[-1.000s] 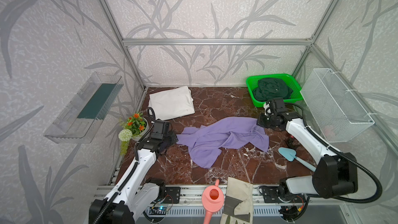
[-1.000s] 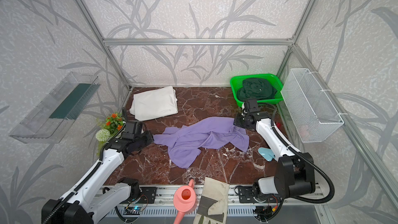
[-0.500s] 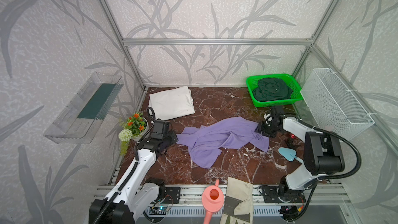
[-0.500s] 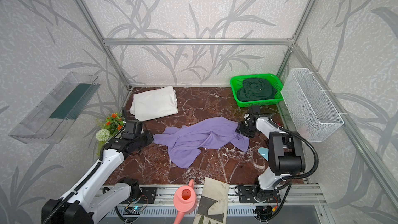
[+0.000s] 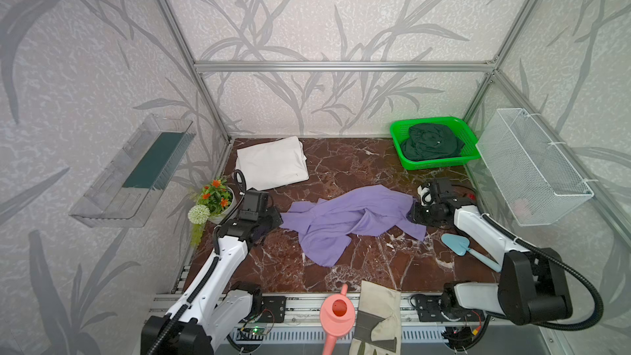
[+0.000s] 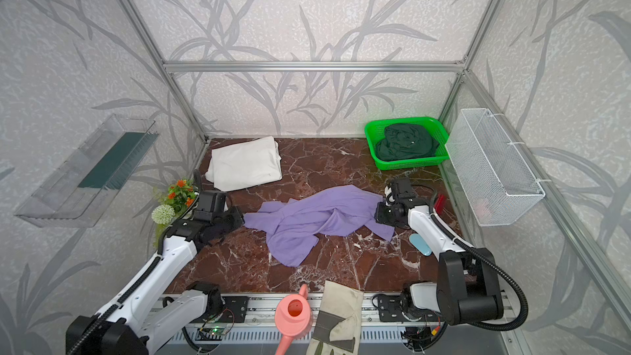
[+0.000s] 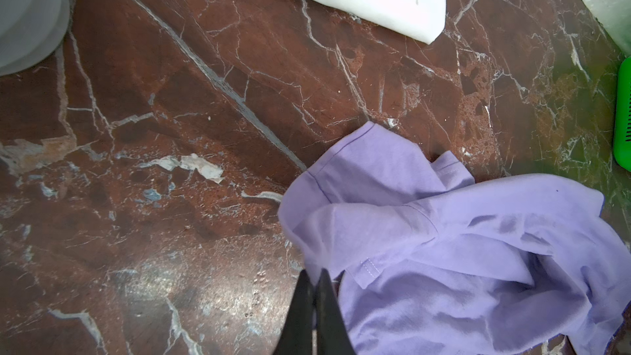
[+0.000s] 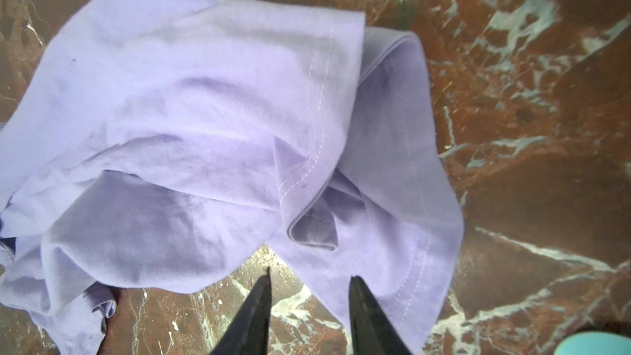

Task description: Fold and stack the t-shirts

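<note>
Lavender-purple cotton t-shirt (image 5: 351, 220) crumpled at the centre of the brown marble table (image 5: 375, 268).
Left gripper (image 7: 313, 273), 9 o'clock, pressed together at its hem, perhaps pinching it; right gripper (image 8: 310, 273), 3 o'clock, spread. Folded white t-shirt (image 5: 273, 163), 11 o'clock; dark green t-shirt (image 5: 430, 141), 1 o'clock, in green plastic basket (image 5: 440, 163).

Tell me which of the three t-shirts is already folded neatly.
The white t-shirt, at the back left: it lies as a flat, tidy rectangle. The purple t-shirt sprawls crumpled mid-table, and the dark green t-shirt is bunched in the green basket.
</note>
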Controlling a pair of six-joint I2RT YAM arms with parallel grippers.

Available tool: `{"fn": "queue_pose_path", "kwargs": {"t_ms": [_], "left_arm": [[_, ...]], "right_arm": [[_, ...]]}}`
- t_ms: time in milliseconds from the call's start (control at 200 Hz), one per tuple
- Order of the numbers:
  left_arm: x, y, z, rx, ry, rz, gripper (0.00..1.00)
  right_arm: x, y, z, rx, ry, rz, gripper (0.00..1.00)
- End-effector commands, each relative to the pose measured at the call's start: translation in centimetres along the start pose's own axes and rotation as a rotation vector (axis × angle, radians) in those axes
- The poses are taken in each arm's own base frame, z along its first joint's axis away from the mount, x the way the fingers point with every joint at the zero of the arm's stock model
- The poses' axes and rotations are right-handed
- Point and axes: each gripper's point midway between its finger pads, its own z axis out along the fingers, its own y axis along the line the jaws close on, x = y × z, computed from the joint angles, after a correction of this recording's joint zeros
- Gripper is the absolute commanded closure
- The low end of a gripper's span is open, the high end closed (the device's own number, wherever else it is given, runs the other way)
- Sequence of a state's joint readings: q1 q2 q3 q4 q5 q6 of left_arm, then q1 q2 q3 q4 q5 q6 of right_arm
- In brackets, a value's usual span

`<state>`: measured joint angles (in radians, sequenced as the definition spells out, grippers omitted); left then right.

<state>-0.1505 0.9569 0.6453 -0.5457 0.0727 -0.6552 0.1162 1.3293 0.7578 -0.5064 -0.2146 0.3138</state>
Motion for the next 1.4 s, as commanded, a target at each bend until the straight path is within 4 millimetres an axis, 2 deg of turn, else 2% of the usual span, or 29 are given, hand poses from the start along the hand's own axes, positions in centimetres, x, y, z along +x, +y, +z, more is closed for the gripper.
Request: {"fn": "queue_pose_path", "kwargs": {"t_ms": [0,175,560,750,825,890,915,1010,1090,1244,1394], "left_arm": [[0.3,0.3,0.1,-0.007,0.006,0.0,1.0],[0.3,0.3,0.0,-0.006,0.006,0.0,1.0],[0.3,0.3,0.2,-0.005,0.005,-0.001,1.0],[0.4,0.2,0.2,-0.002,0.009,0.0,1.0],[0.3,0.2,0.1,0.0,0.006,0.0,1.0],[0.2,0.2,0.0,-0.001,0.002,0.0,1.0],[0.2,0.1,-0.1,0.0,0.001,0.001,1.0],[-0.2,-0.1,-0.8,0.004,-0.008,0.007,1.0],[-0.9,-0.3,-1.5,0.002,-0.034,0.012,1.0],[-2.8,-1.0,-3.6,0.024,-0.117,0.031,1.0],[-4.6,-2.2,-5.8,0.05,-0.172,0.047,1.0]], "right_arm": [[0.6,-0.1,0.3,0.053,0.038,-0.046,0.63],[0.9,-0.8,1.0,0.125,0.075,-0.026,0.63],[0.6,-0.5,2.4,0.159,0.113,-0.049,0.65],[0.4,-0.4,3.3,0.167,0.13,-0.058,0.76],[0.2,-0.2,3.3,0.163,0.13,-0.062,0.86],[-0.2,0.1,3.1,0.156,0.124,-0.069,1.0],[-0.4,0.2,2.9,0.154,0.119,-0.07,1.0],[-1.2,1.1,1.4,0.125,0.081,-0.082,1.0],[-2.2,2.4,-0.8,0.075,0.027,-0.087,1.0],[-4.4,6.1,-7.1,-0.064,-0.113,-0.096,1.0],[-5.7,9.0,-14.1,-0.191,-0.274,-0.103,1.0]]}}
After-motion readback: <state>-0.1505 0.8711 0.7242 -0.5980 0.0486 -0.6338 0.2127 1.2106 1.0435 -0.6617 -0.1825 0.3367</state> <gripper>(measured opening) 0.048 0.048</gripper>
